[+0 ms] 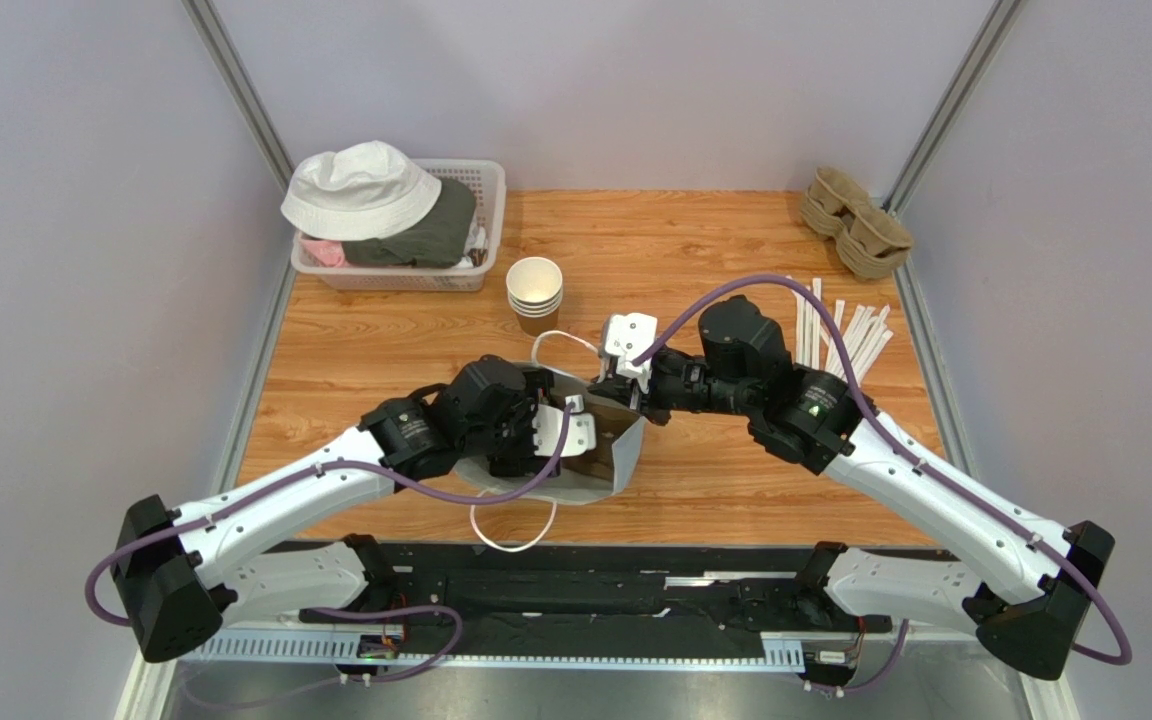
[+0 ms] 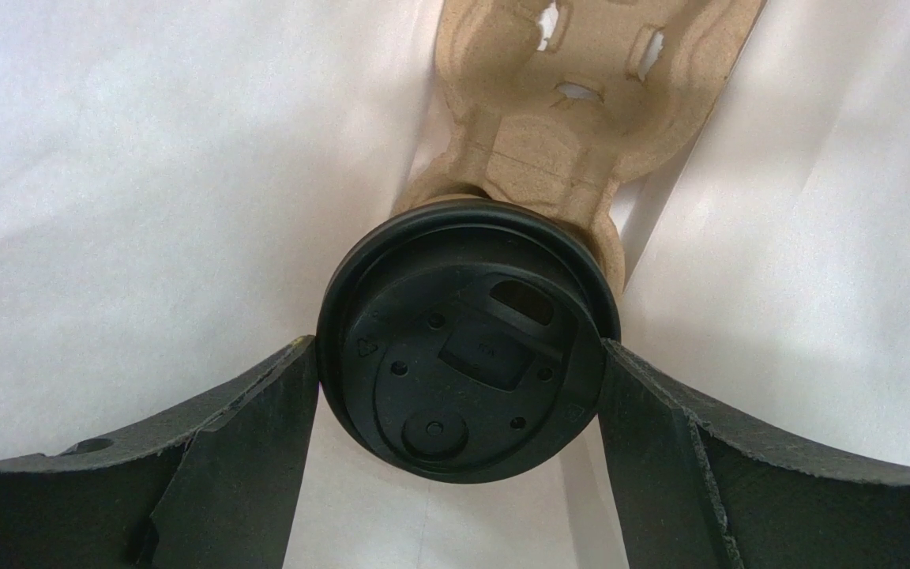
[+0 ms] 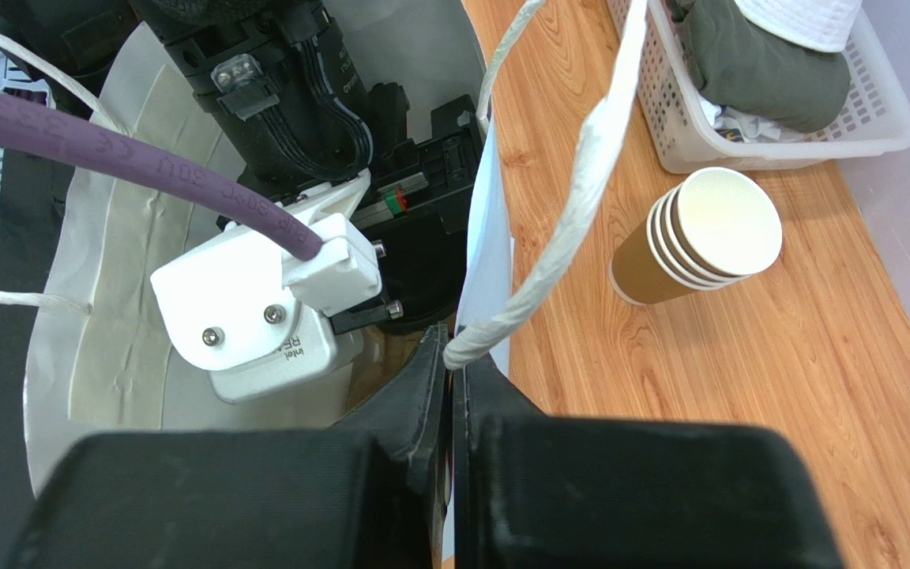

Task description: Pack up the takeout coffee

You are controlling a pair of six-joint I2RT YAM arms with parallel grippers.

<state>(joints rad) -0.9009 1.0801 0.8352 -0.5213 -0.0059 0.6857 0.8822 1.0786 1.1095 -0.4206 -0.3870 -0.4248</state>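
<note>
Wooden table (image 1: 717, 240), white bag (image 1: 620, 468) toward 6 o'clock edge. Takeout coffee (image 2: 462, 338) inside bag, lid facing left wrist, against pulp carrier (image 2: 567, 130) running to 1 o'clock. Left gripper (image 2: 460, 391) grips lid at 9 and 3. Right gripper (image 3: 454, 391) pinches bag rim.

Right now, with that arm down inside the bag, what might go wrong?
The left gripper sits tight around the takeout coffee; pulling out could drag it from its pulp carrier. If the right gripper slips off the paper bag, the bag could sag shut over the cup.
</note>
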